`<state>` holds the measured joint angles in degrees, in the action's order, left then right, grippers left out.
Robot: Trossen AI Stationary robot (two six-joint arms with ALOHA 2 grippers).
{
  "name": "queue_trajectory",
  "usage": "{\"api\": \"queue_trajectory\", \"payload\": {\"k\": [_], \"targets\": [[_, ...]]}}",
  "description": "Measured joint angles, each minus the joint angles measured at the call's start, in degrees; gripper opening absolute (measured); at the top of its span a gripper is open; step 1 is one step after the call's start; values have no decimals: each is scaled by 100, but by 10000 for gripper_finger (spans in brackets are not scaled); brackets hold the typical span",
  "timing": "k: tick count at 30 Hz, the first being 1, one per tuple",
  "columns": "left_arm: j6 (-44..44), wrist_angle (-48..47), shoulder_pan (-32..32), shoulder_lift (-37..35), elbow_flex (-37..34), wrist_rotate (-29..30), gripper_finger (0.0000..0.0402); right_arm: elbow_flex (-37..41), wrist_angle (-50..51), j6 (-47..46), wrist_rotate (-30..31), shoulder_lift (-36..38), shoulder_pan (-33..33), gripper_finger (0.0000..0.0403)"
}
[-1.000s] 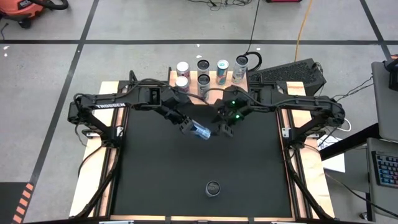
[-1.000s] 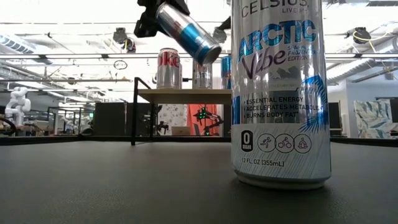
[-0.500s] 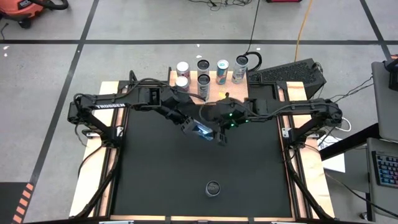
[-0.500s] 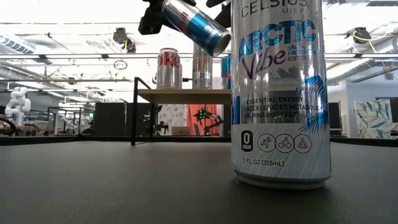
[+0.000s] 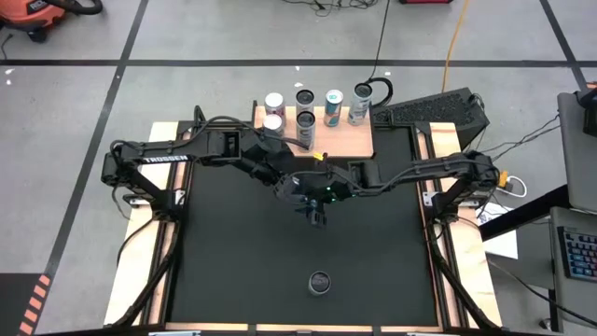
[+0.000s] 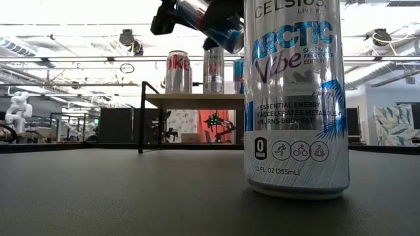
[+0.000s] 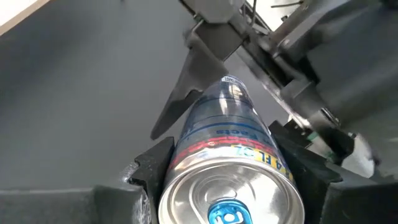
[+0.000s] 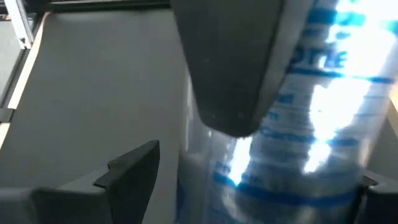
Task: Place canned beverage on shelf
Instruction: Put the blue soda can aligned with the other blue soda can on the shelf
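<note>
Hanging tilted above the black mat, a slim silver-and-blue can (image 7: 227, 155) sits just below the middle of the high view, mostly hidden there under the two arms that meet over it. Seen from the left wrist, the left gripper (image 7: 230, 171) is clamped on the can near its lid, one dark finger on each side of the rim, with the pull tab facing the camera. From table level the same can (image 6: 220, 23) shows at the top centre of the frame, slanting down toward the right, well clear of the mat.

The right gripper (image 5: 315, 207) reaches in from the right side of the high view to the can's far end. Its jaws stand wide, one finger (image 8: 227, 62) lying across the can's side and the other (image 8: 127, 171) apart from it; whether they press on the can cannot be told.

The shelf (image 5: 345, 140), a light wooden board, lies at the upper centre of the high view, behind the arms. Several upright cans (image 5: 305, 119) stand on it, grouped along its upper and left parts.

A further can (image 5: 319, 281) stands alone on the black mat (image 5: 224, 261) in the lower centre of the high view; at table level it is a tall white can (image 6: 295, 98) filling the right half of the frame
</note>
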<state>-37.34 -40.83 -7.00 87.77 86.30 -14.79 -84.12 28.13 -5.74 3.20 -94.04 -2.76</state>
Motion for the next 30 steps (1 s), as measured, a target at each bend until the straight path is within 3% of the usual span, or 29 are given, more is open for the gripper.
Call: {"api": "queue_trajectory", "payload": {"k": [8,15,23,30], "targets": [[18,-73,-1,0,0,0,222,0,-6,18,0,-52,2,307],[58,-84,-1,0,0,27,233,1,80,51,10,-28,7,191],[484,-44,1,-13,0,32,264,2,141,234,-40,-8,4,191],[667,-12,-12,-13,0,-648,267,2,249,213,-95,169,-4,191]]}}
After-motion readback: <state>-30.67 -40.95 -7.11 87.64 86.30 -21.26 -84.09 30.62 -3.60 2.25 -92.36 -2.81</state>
